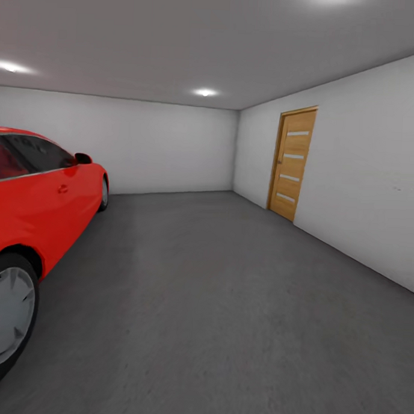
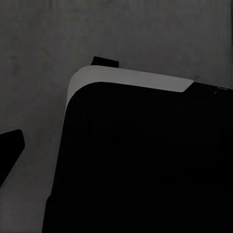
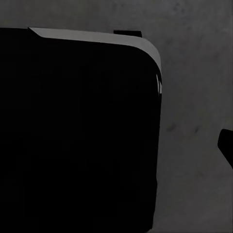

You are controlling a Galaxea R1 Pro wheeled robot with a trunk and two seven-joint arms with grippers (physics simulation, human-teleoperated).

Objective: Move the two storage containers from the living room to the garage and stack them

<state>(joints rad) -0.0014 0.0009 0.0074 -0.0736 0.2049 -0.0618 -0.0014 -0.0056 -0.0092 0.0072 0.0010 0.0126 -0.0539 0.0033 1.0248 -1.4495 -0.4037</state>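
Observation:
I am in the garage, facing its dark grey floor (image 1: 227, 304) and white-grey walls. The two storage containers and the living room are out of view. In the left wrist view a single dark fingertip (image 2: 9, 145) pokes in at the edge over the floor (image 2: 39, 48). One dark fingertip (image 3: 226, 145) also shows at the edge of the right wrist view. Nothing is seen between or against either finger. Both wrist cameras look down on my black base (image 2: 145, 165) (image 3: 77, 136) with its pale grey rim.
A red coupe car (image 1: 38, 211) stands along the left side, its rear wheel (image 1: 6, 316) close to me. A wooden door (image 1: 292, 164) is shut in the right wall. Open floor stretches ahead between the car and the right wall.

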